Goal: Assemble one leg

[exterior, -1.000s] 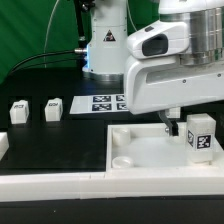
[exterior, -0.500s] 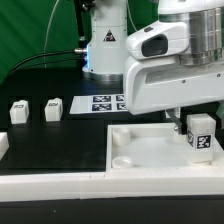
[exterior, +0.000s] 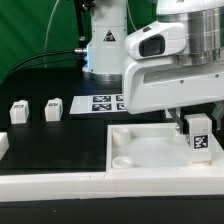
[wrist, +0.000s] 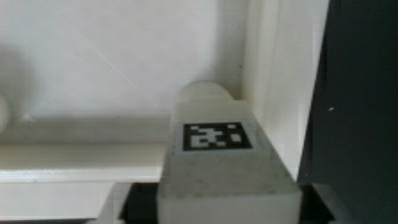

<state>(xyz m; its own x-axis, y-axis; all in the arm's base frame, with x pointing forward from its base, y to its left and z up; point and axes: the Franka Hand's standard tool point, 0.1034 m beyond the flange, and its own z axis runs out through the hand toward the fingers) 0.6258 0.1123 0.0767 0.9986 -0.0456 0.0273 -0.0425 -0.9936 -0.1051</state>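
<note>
Pincer [exterior: 190, 128] clamps a tagged white leg [exterior: 201, 137] at 3 o'clock of the tray [exterior: 112, 150]; two other legs [exterior: 18, 111] [exterior: 52, 108] stand at 9 o'clock on the bench [exterior: 60, 142]

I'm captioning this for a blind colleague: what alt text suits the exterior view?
The arm's jaws hold a tagged white leg upright over the white tray, at the exterior view's right. Two more legs stand left of the marker board.
</note>
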